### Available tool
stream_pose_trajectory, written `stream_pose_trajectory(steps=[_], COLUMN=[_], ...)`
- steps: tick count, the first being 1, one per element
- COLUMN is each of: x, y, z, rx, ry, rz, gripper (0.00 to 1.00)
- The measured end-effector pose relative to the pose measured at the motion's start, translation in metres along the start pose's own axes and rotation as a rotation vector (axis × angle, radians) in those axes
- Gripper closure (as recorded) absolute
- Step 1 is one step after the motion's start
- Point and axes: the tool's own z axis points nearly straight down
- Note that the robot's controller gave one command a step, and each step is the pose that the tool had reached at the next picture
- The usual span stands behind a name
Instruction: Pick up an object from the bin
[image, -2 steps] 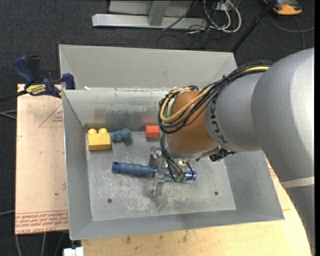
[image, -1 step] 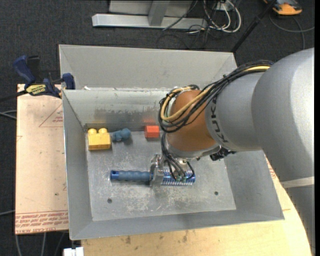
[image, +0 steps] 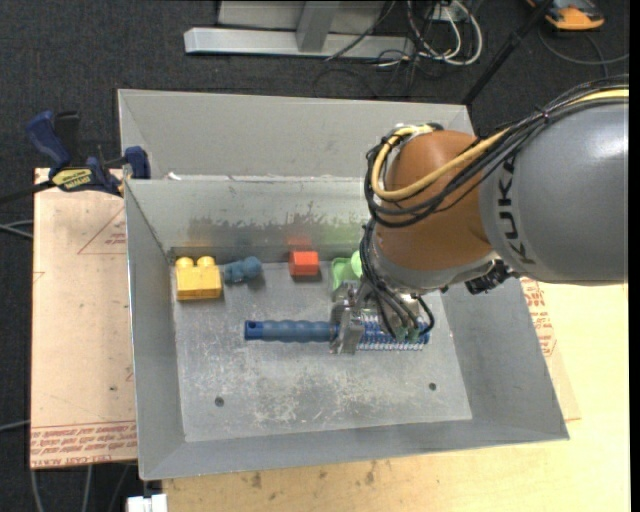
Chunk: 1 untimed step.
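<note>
A blue brush lies across the middle of the bin, its handle pointing left and its bristled head under the gripper. My gripper is low over the brush, where the handle meets the head, with metal fingers on either side of it. A bright green thing shows just behind the gripper, partly hidden by the arm's cover.
Along the back of the bin floor sit a yellow building block, a small blue lump and an orange-red cube. The arm and its orange cover hang over the bin's right half.
</note>
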Motion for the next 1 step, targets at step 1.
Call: stream_pose_trajectory(steps=[1], x=[-0.0086], y=[0.0107], z=[-0.061], rx=[-0.001], ry=[0.001], rz=[-0.417], gripper=[1.0])
